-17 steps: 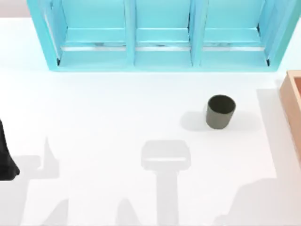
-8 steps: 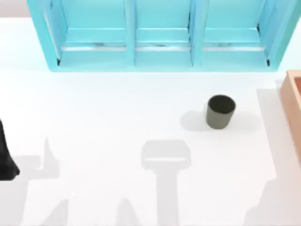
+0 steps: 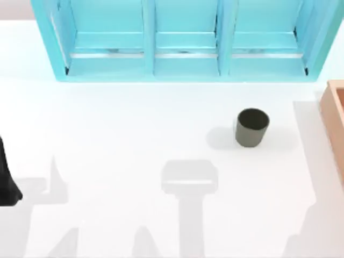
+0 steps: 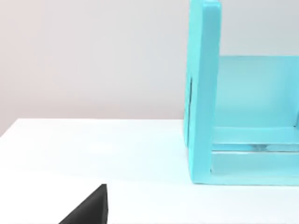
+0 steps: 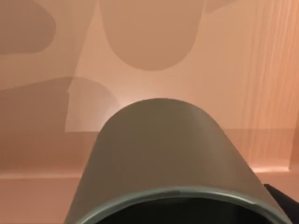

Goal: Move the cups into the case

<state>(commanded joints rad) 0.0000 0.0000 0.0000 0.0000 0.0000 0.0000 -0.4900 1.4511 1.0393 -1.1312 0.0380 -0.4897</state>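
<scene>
Landmark: we place things against the blue shelf (image 3: 183, 40), a three-bay unit at the far edge of the white table (image 3: 123, 134).

Table cup: one olive-grey cup (image 3: 251, 127) stands upright in front of the shelf's right bay, well apart from it, mouth up, untouched.

Case: a wooden case (image 3: 334, 115) sits to the right of the shelf and a little nearer us, its pale orange wall at the table's right side. The table cup is near it but outside it.

Second cup: in our right wrist view another olive-grey cup (image 5: 163, 158) sits close under the camera, its outer wall and dark rim towards us, with the case's wood-grain floor (image 5: 243, 56) beyond it. We cannot tell whether it touches that floor.

Right gripper: a sliver of dark at the second cup's rim may be part of it; we cannot tell whether its fingers are spread or pinching the cup.

Left arm: parked well to the left of the shelf and nearer us, a dark shape (image 3: 6, 180) at the table's left side. Its wrist view looks at the shelf's left end wall (image 4: 203, 93); whether its fingers are spread or pressed together we cannot tell.
</scene>
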